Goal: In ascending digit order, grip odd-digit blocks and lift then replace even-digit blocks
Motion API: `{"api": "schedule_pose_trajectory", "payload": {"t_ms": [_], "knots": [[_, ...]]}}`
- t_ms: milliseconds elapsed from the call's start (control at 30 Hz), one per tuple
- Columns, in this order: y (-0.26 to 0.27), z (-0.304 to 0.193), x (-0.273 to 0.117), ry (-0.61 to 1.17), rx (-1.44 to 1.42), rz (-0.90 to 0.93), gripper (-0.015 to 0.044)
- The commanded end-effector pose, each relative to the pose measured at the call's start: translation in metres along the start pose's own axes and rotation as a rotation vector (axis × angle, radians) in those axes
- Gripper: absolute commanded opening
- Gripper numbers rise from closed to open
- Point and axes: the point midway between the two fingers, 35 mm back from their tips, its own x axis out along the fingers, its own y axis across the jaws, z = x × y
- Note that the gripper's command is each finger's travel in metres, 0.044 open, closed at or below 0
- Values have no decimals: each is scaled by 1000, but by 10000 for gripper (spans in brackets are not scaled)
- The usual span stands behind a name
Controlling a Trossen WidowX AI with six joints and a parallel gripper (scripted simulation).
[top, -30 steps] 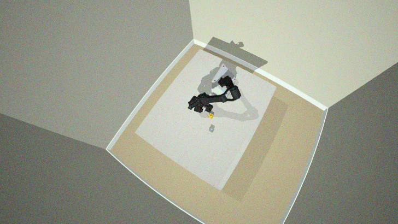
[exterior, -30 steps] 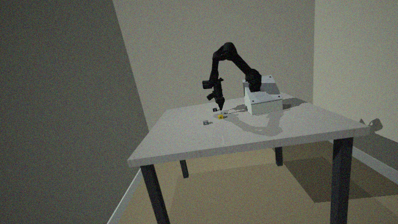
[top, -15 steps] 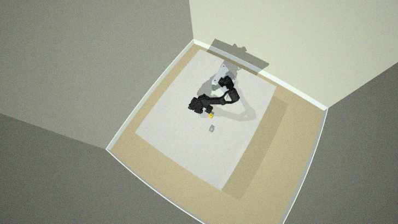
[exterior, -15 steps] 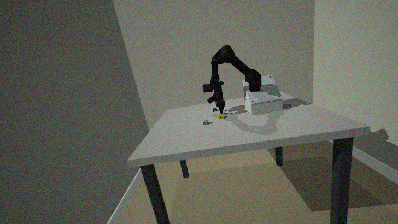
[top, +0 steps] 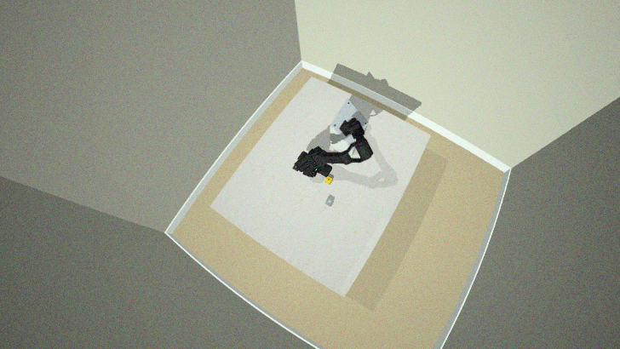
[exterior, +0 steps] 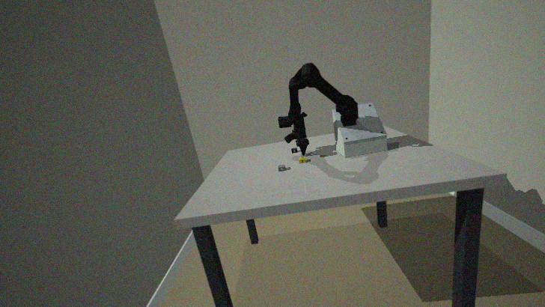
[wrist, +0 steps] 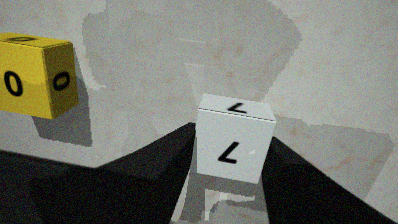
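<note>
The white block (wrist: 207,127) showing a 7 stands between the two fingertips in the wrist view. My gripper (wrist: 229,138) (exterior: 303,153) is shut on it, low at the table top. The yellow block (wrist: 27,75) (top: 328,180) (exterior: 302,159) showing a 0 stands to the left in the wrist view, apart from the fingers. A grey block (top: 330,200) (exterior: 281,168) stands farther from the arm's base; its digit is too small to read. A black block (exterior: 293,150) stands behind the gripper in the exterior view; its digit is not readable there.
The blocks stand on the pale table (top: 268,208) (exterior: 236,183). The arm's light grey base (top: 345,113) (exterior: 361,147) is near one table edge. The arm hides part of the table in the top view, and its shadow falls across the table top.
</note>
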Motion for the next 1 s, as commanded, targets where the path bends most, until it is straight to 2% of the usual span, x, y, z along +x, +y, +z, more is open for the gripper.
{"api": "schedule_pose_trajectory", "payload": {"t_ms": [0, 400, 767, 867, 967], "knots": [[0, 0, 0, 0, 6, 2, 120], [0, 0, 0, 0, 6, 2, 120], [0, 0, 0, 0, 6, 2, 400], [0, 0, -2, -1, 6, 1, 400], [0, 0, -33, -1, 5, 0, 400]]}}
